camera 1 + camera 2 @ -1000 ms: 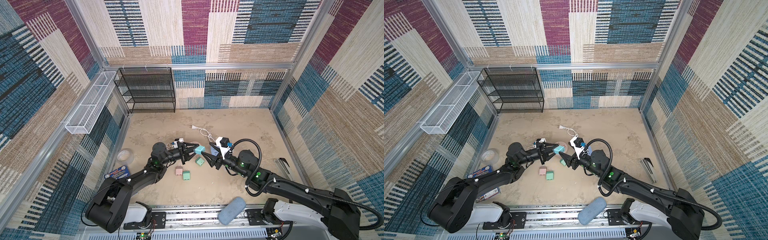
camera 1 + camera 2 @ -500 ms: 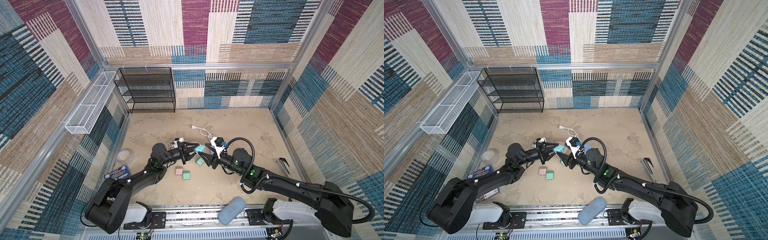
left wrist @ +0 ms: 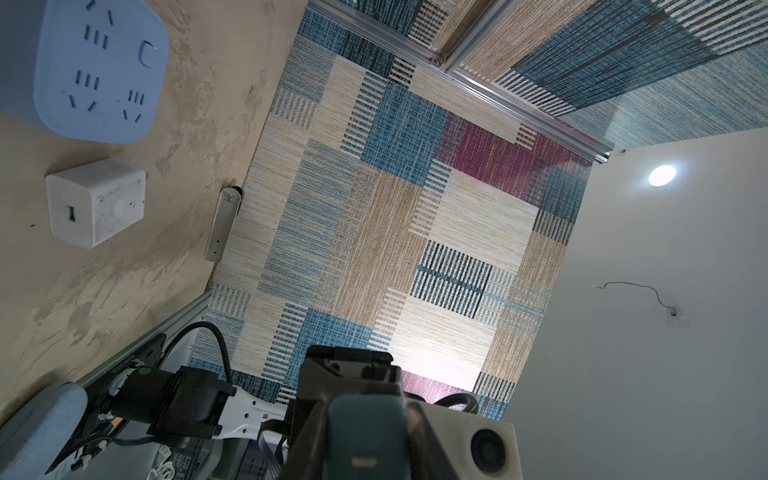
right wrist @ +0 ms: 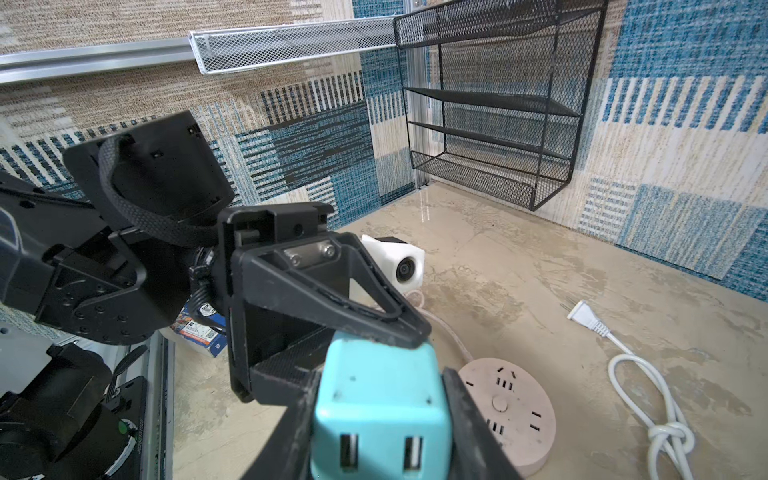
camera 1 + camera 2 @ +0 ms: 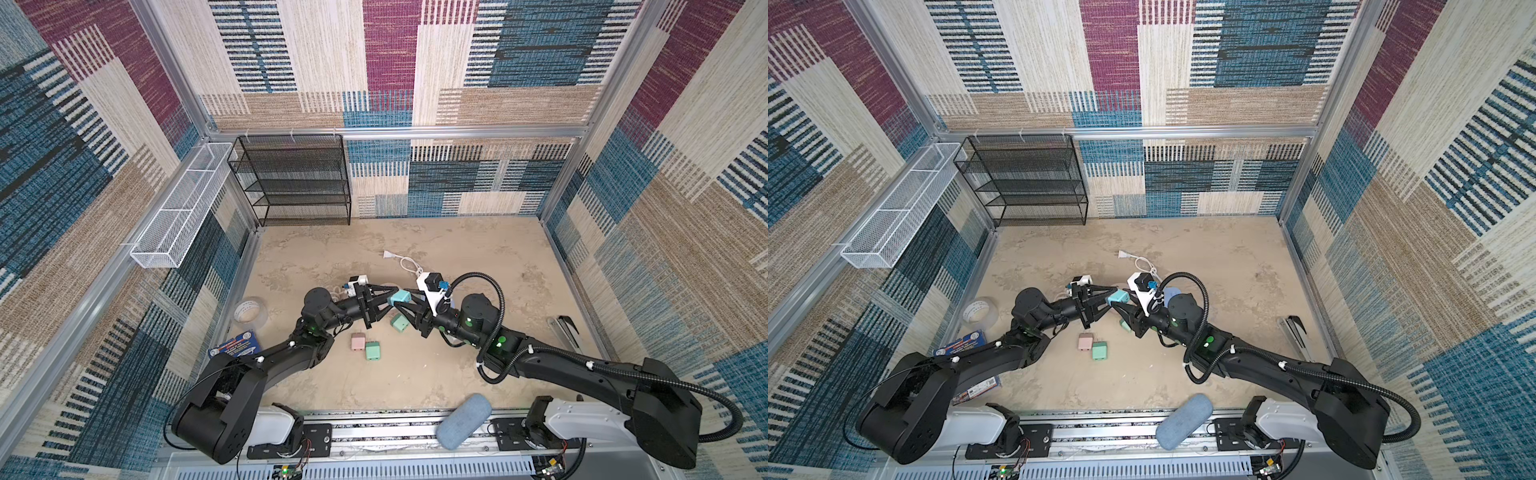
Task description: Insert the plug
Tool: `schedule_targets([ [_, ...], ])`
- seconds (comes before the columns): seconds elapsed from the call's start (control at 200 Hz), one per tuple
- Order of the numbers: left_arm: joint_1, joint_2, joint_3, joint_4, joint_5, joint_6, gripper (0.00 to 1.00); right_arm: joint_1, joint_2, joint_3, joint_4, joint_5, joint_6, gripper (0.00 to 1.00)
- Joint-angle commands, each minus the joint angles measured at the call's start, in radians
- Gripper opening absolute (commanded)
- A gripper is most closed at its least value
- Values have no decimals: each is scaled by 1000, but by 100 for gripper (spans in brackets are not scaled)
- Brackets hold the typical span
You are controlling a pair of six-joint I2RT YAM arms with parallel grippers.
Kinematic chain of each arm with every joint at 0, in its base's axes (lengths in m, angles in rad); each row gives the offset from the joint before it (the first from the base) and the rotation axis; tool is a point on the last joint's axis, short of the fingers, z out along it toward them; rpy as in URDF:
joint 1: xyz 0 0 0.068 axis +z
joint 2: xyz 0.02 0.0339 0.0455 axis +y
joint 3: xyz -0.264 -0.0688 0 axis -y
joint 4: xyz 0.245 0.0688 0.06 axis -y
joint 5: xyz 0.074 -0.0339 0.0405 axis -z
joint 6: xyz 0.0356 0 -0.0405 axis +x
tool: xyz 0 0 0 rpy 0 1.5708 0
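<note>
A teal cube plug (image 5: 399, 297) (image 5: 1118, 297) hangs above the floor between my two arms. My left gripper (image 5: 390, 300) is shut on it from the left. My right gripper (image 5: 401, 306) comes from the right, and its black fingers (image 4: 461, 415) press on both sides of the plug (image 4: 374, 395), whose two slots face the right wrist camera. In the left wrist view the plug (image 3: 365, 432) fills the space between the left jaws. A round pale socket (image 4: 507, 411) lies on the floor just beyond the plug, and a blue socket block (image 3: 95, 70) lies nearby.
Loose plugs lie on the floor below the grippers: a green one (image 5: 399, 323), a pink one (image 5: 358, 341) and another green one (image 5: 372, 351). A white charger cube (image 3: 95, 203), a knotted white cable (image 5: 405, 262), a tape roll (image 5: 250, 309) and a black wire rack (image 5: 291, 183) are around.
My right gripper has moved left to the plug and its jaws have closed in on it. The left arm has kept still with the plug.
</note>
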Motion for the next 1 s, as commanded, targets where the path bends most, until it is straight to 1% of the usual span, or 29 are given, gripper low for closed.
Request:
schedule_targets([
  [0.0,0,6,6,60,19,-4,0,0,-11,2,35,-22,22,32],
  [0.085,0,9,8,44,29,22,0,0,-13,6,22,-19,25,24],
  [0.105,2,8,9,35,32,31,9,0,-14,8,18,-16,26,22],
  [0.11,4,9,9,33,32,35,12,0,-14,9,16,-16,27,21],
  [0.135,7,6,9,16,37,51,36,0,-14,11,8,-13,31,19],
  [0.155,14,2,10,-5,44,68,68,1,-13,16,-3,-11,32,15],
  [0.17,19,-1,12,-26,50,87,90,0,-13,19,-11,-7,35,12],
  [0.175,21,-3,13,-34,53,94,95,0,-13,21,-14,-6,35,11],
  [0.18,25,-5,15,-43,55,102,98,0,-14,22,-18,-6,36,10],
  [0.19,32,-8,17,-63,63,119,100,0,-13,24,-26,-4,39,8],
  [0.22,56,-24,33,-144,89,180,100,1,-14,35,-51,6,46,0],
  [0.265,104,-59,65,-332,120,311,100,0,-14,51,-97,32,65,0],
  [0.3,143,-96,100,-555,123,444,100,0,-13,64,-141,59,82,0],
  [0.326,177,-124,126,-725,109,558,100,0,-13,78,-177,86,97,0],
  [0.351,206,-153,177,-909,77,698,100,0,-10,94,-215,116,117,0],
  [0.411,259,-196,307,-1319,-69,1005,100,0,2,145,-332,175,163,0],
  [0.456,274,-203,420,-1553,-212,1188,100,-1,21,197,-429,216,202,0],
  [0.471,275,-203,450,-1615,-277,1238,100,-1,31,215,-467,226,212,0],
  [0.496,274,-201,502,-1698,-351,1317,100,-1,45,247,-522,240,229,0],
  [0.561,270,-195,598,-1845,-493,1465,100,-1,96,339,-661,270,274,0],
  [0.601,269,-196,628,-1899,-567,1532,99,-1,129,395,-734,275,287,0],
  [0.671,269,-217,647,-1949,-662,1602,99,-1,182,488,-847,284,308,0],
  [0.741,269,-255,624,-1938,-693,1649,100,-1,225,559,-910,308,301,0],
  [0.831,269,-324,563,-1876,-691,1652,99,-1,257,619,-928,342,262,0],
  [0.906,270,-394,482,-1804,-668,1575,100,-3,278,653,-918,359,214,0],
  [0.936,273,-424,439,-1765,-640,1528,99,-6,288,670,-917,354,194,0],
  [0.962,275,-448,415,-1729,-585,1496,100,-11,302,693,-926,347,190,0],
  [0.997,274,-474,372,-1664,-511,1472,100,-32,329,737,-957,307,189,0],
])
